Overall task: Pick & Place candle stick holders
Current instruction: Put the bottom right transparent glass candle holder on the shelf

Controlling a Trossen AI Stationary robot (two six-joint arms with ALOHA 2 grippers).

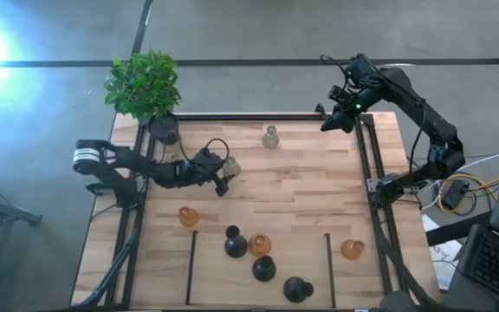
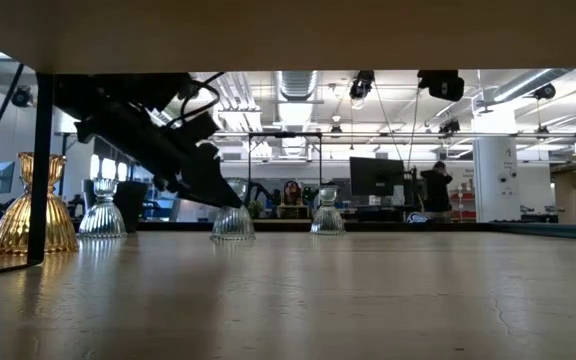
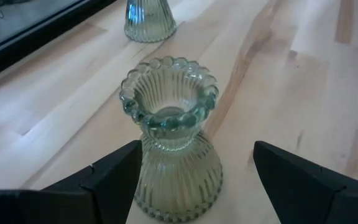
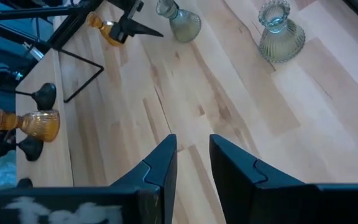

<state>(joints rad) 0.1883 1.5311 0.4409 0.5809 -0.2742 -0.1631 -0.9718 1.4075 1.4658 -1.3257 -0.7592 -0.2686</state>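
**Left gripper framing a pale green glass holder, not yet gripped**

Butcher-block wood table (image 1: 301, 191) in an open lab; a potted green plant (image 1: 144, 84) sits at the far-left corner. Left gripper (image 3: 194, 171) has its fingers spread wide, one on each side of a pale green ribbed glass candle stick holder (image 3: 169, 130) standing upright left of table centre, no contact visible. A second pale green holder (image 1: 271, 137) stands near the far edge. Amber holders (image 1: 188, 216) and black holders (image 1: 236, 243) are scattered along the near side. Right gripper (image 4: 193, 165) hovers above the far-right corner, fingers nearly together, holding nothing.

Handling judgement: rigid glass, likely slick and chippable, base-heavy. Best grip looks like the narrow waist under the beaded rim, where the flare above and below should stop it slipping; squeeze gently, lift straight up.
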